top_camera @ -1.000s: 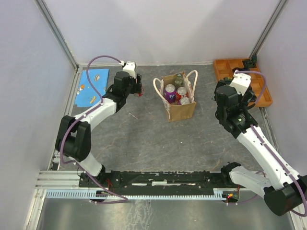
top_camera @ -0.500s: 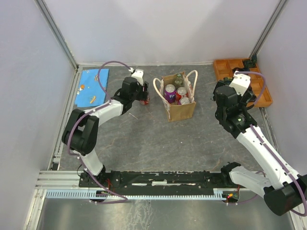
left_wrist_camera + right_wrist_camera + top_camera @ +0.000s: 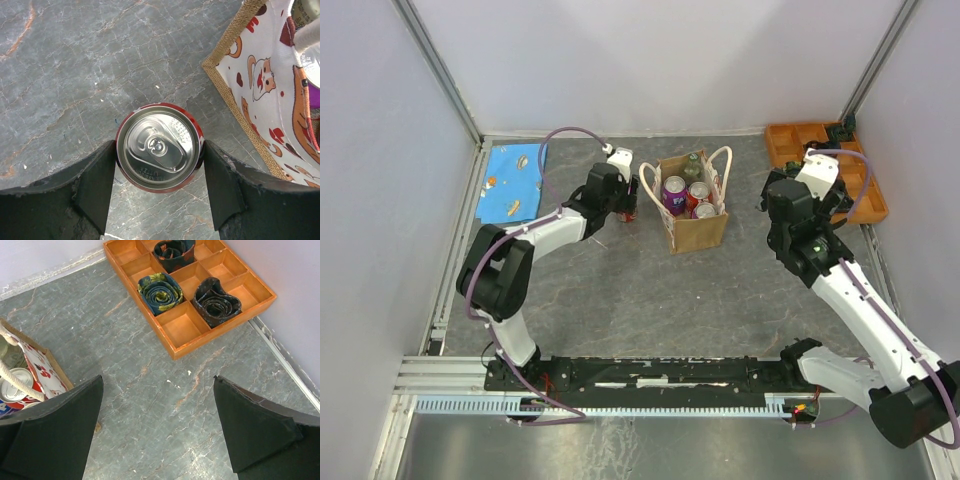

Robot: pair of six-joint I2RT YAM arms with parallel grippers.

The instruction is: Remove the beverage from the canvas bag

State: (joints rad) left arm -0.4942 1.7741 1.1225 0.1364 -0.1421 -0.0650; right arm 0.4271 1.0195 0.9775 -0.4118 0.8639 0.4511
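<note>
Progress: one red can (image 3: 159,147) is out of canvas bag (image 3: 700,232), just beside its left wall, over tabletop (image 3: 60,75) | left hand (image 3: 628,197) clamped on that can | right hand (image 3: 155,426) wide, empty, near orange tray (image 3: 184,331) | remaining in bag: purple can (image 3: 674,189), red cans (image 3: 697,194), green bottle (image 3: 692,166)

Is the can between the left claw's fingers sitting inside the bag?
No, the red can in the left gripper is outside the canvas bag, with grey table showing around it.
</note>
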